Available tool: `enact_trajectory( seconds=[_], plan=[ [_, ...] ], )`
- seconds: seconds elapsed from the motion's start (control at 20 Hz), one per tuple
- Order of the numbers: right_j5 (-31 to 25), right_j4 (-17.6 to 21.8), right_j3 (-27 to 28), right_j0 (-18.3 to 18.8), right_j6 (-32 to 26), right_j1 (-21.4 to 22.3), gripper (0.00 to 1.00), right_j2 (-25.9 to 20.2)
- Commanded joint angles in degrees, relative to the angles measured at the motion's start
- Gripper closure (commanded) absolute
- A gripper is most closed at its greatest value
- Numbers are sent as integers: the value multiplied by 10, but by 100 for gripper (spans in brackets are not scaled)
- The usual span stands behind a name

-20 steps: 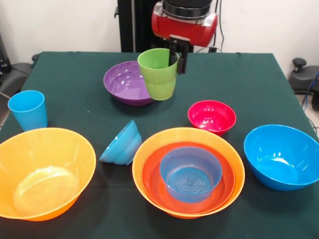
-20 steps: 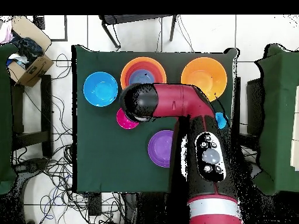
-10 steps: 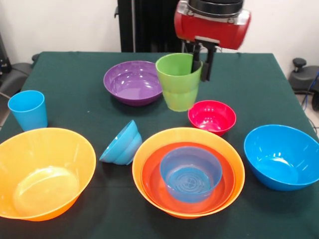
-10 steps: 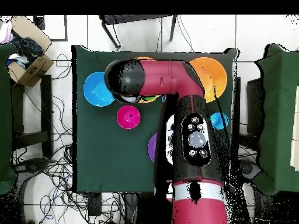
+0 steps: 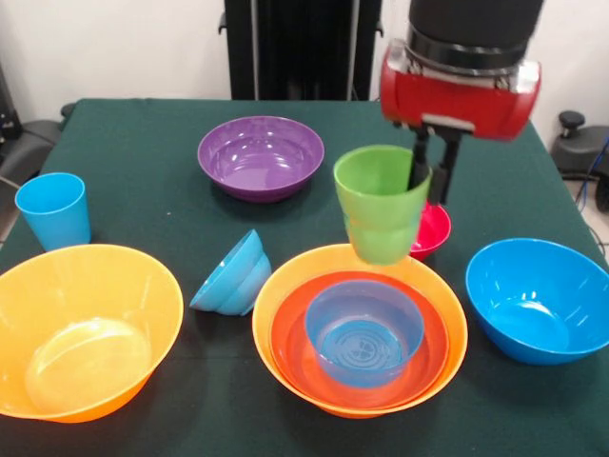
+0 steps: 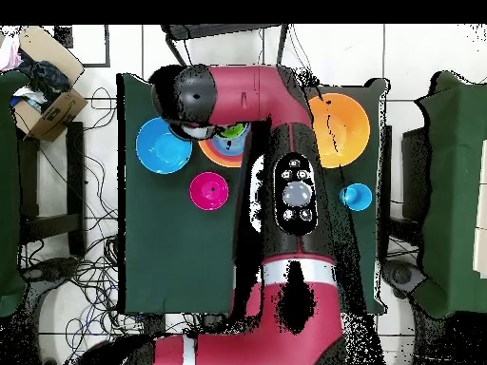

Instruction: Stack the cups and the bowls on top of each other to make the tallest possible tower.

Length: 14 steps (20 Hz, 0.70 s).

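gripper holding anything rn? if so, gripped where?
Yes: the gripper holds the lime green cup by its rim, one finger inside the wall and one outside, lifted clear of the table.

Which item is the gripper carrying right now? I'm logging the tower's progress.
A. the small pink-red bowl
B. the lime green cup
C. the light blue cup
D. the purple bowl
B: the gripper pinches the rim of the lime green cup, holding it in the air by the nested bowls.

- The red arm covers the stacked bowls.
- A blue bowl sits beside a pink-red bowl.
- An orange bowl shows partly.
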State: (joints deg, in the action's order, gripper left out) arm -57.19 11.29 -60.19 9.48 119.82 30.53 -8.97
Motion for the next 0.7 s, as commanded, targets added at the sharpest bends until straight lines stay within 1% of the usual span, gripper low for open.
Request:
enact_trajectory(
  seconds=[0.05,0.2,0.35,0.7],
  plan=[
    [-62,1,97,-15,19,-84,100,-29],
    [-59,-1,111,-14,13,-97,100,-28],
    [-44,-3,106,-12,7,-101,100,-26],
    [-7,-5,74,-8,6,-99,100,-21]
  ],
)
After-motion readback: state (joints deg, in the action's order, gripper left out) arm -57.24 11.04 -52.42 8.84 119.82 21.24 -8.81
